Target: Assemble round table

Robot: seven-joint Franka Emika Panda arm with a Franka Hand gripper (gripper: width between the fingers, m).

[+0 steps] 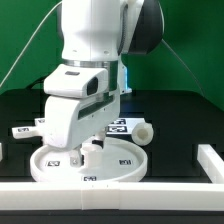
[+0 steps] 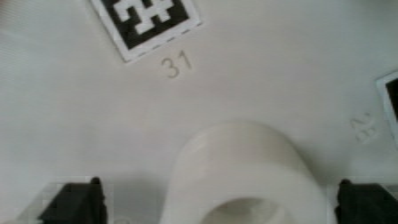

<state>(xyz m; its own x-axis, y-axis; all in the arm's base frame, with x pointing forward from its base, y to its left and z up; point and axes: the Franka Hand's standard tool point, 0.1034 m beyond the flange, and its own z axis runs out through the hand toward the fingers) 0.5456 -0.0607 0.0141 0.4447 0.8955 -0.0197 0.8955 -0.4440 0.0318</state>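
Wrist view shows the gripper point(image 2: 217, 200) spread wide around the leg point(image 2: 249, 160).

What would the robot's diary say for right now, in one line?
gripper: open, a finger each side of the leg | leg: over the round disc, near tag 31 | leg touching disc: cannot tell

I see the leg point(image 2: 249, 165) over the disc's point(image 1: 125, 165) middle, a loose part point(image 1: 143, 130) behind the disc, the border wall point(image 1: 100, 192) before it.
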